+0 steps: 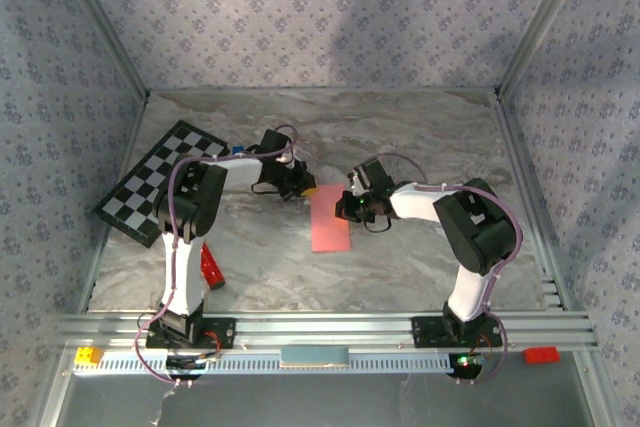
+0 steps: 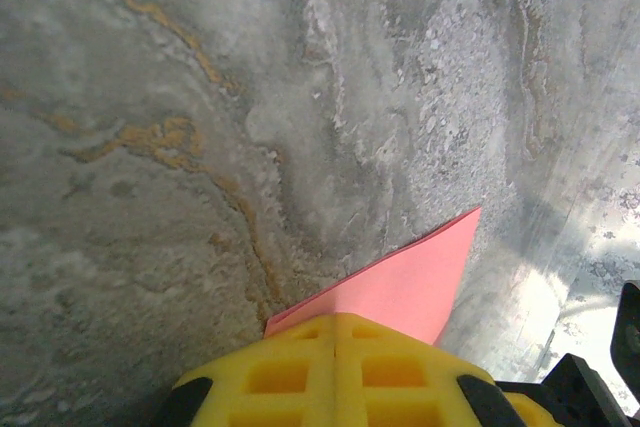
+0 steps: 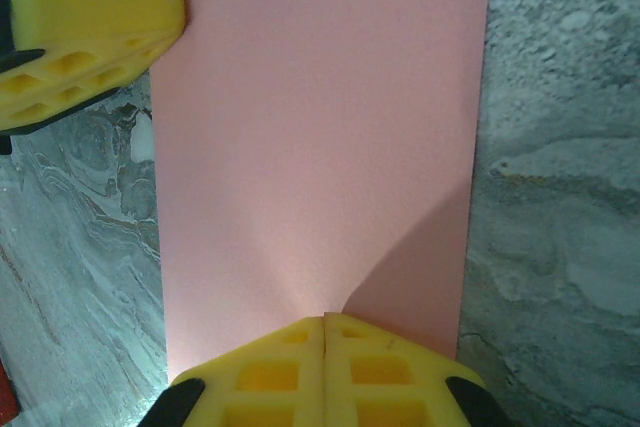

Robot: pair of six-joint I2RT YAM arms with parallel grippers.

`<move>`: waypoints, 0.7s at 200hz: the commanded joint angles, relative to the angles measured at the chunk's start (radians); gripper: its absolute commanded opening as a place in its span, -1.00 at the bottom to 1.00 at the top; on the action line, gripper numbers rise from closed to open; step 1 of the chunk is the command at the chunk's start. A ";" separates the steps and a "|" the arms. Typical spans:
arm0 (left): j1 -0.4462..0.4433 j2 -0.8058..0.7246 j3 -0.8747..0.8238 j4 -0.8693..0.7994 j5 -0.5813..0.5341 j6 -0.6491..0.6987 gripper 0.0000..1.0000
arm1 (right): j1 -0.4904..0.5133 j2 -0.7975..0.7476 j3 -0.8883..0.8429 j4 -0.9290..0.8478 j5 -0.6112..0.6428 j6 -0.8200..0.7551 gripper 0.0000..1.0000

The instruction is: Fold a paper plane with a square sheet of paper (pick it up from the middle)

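The square sheet of paper (image 1: 331, 225) lies on the marble table as a narrow salmon-pink rectangle, folded over on itself. My left gripper (image 1: 302, 189) is shut, its yellow fingertips (image 2: 335, 319) resting at the paper's (image 2: 400, 287) far left corner; that corner points away past the tips. My right gripper (image 1: 350, 207) is shut too, its tips (image 3: 325, 319) down on the paper's (image 3: 320, 127) surface near the middle of its length. The left gripper's yellow fingers (image 3: 80, 37) sit on the far left corner in the right wrist view. The paper seems pinched between my right gripper's jaws.
A black-and-white checkerboard (image 1: 160, 185) lies at the left, with a tiny blue cube (image 1: 237, 149) at its far corner. A red glittery bar (image 1: 212, 267) lies by the left arm's base. A yellow block (image 1: 88, 355) and a red block (image 1: 540, 354) sit on the front rail.
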 commanded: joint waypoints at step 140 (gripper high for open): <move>0.064 0.052 0.072 -0.038 -0.187 0.011 -0.96 | -0.001 0.065 -0.058 -0.192 0.081 -0.002 -1.00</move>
